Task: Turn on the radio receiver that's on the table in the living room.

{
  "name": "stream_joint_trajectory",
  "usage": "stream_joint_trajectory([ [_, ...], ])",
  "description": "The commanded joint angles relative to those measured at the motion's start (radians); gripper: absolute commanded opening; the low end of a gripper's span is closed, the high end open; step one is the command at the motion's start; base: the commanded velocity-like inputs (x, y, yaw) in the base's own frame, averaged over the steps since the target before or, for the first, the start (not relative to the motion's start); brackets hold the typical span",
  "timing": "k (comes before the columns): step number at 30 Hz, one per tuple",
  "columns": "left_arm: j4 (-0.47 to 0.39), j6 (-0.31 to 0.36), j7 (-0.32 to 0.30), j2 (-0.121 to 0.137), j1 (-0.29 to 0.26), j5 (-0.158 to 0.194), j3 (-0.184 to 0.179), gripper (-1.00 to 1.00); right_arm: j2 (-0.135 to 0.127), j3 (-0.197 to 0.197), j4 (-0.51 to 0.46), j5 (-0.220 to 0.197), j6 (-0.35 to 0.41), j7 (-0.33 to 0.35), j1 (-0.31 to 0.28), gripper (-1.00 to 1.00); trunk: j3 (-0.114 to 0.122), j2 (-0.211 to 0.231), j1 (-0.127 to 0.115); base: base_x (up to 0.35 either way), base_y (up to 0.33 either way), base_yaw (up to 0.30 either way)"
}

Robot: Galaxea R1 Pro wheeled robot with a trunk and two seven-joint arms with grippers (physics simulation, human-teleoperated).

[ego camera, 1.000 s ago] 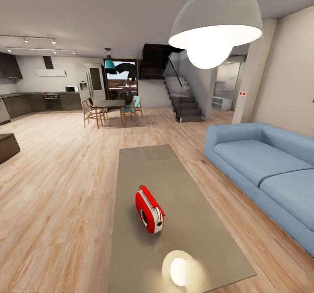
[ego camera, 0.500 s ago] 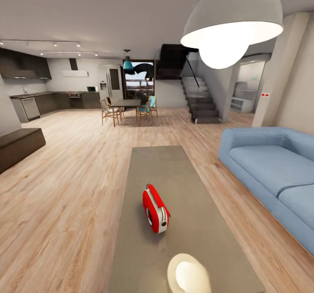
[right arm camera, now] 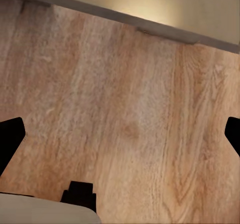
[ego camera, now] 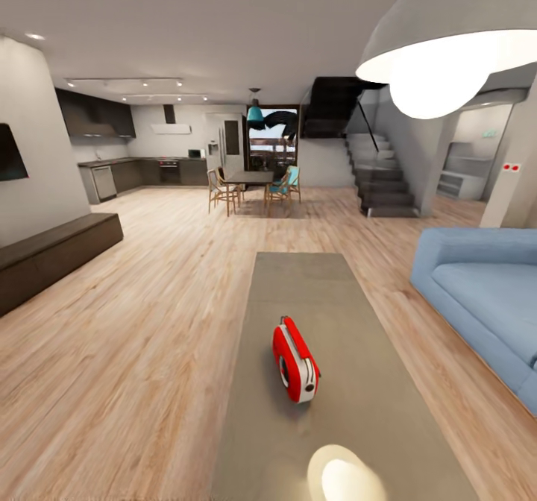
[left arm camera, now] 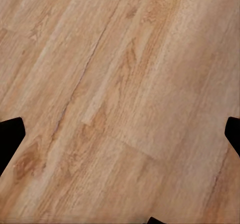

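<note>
I'm on the approach, radio receiver [ego camera: 296, 361] mid-tabletop [ego camera: 350, 441] toward its near edge; both claws hang wide over floor, so next I reach its dial.

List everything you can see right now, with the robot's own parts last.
radio: 1, red with white end, standing on the table
table: 1, grey, centre foreground
sofa: 1, blue, right of the table
lamp: 1, white dome, lit, hanging upper right
bench: 1, dark, along the left wall
dining set: dark table with wooden chairs, far centre
stairs: 1, grey, far right
floor: light wood planks
left fingers: black, spread wide over floor
right fingers: black, spread wide over floor
</note>
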Motion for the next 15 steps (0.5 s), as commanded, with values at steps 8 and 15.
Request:
stream_joint_trajectory([
  [8,0.0,0.001,0.001,0.0,0.0,0.0,0.0,1.0,0.0,0.0,0.0,0.0,0.0,0.0,0.0,1.0,0.002,0.0,0.0,0.074,-0.22,0.148],
  [15,0.0,0.0,0.001,0.0,0.0,0.0,0.0,1.0,0.0,-0.001,0.0,-0.001,0.0,0.0,0.0,1.0,0.002,0.0,0.0,0.089,-0.198,0.012],
])
